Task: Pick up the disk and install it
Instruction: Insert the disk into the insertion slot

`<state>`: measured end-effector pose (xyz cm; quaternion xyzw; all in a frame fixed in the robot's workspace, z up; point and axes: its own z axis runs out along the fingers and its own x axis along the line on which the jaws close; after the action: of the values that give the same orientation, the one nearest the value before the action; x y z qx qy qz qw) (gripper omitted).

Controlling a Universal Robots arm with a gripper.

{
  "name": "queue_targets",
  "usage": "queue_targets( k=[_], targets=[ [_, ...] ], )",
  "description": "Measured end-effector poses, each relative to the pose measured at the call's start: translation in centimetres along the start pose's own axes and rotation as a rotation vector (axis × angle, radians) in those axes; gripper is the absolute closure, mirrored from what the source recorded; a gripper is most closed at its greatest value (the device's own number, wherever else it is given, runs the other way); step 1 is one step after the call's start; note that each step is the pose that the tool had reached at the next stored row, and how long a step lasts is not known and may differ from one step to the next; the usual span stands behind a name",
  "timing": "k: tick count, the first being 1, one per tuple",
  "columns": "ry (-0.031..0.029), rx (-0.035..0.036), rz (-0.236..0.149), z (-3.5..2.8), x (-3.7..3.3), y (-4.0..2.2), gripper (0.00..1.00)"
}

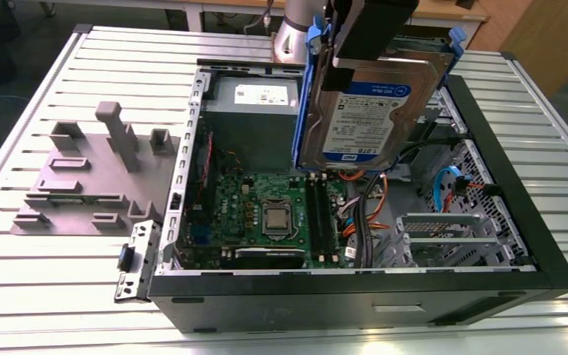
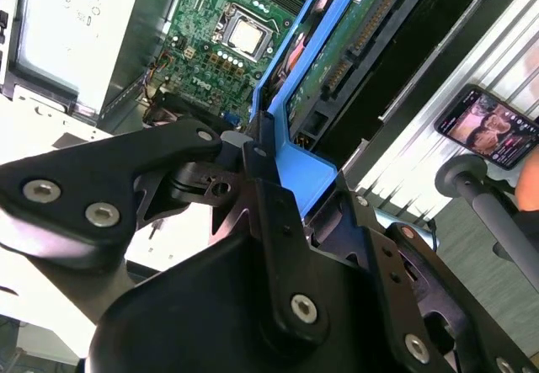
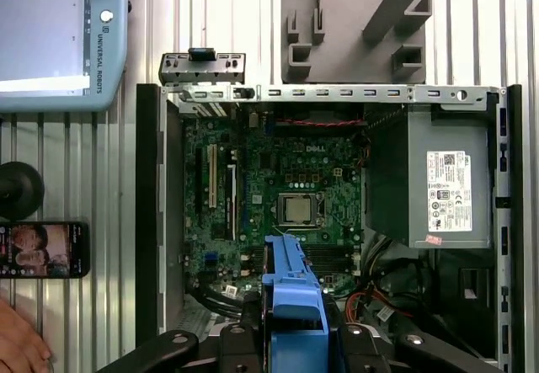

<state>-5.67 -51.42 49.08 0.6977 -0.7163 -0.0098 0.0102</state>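
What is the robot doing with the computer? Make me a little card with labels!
pincer: shut on the disk
disk: on edge in the air over the open computer case, blue frame around its edges
computer case: lying on the table, open side up
green board: inside the case, uncovered
grey box: inside the case, beside the disk
disk installed: not yet

Place: looking like a robotics lab | robot arm (image 1: 290,35) hanging over an open computer case (image 1: 363,297) | slatted aluminium table (image 1: 27,299) bearing it | teach pendant (image 3: 50,36) lying alongside
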Motion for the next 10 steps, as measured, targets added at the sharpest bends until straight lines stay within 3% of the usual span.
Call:
queue_targets(
  k=[10],
  targets=[
    [-0.0001, 0.0001, 0.000, 0.04, 0.45, -0.02, 0.64]
  ],
)
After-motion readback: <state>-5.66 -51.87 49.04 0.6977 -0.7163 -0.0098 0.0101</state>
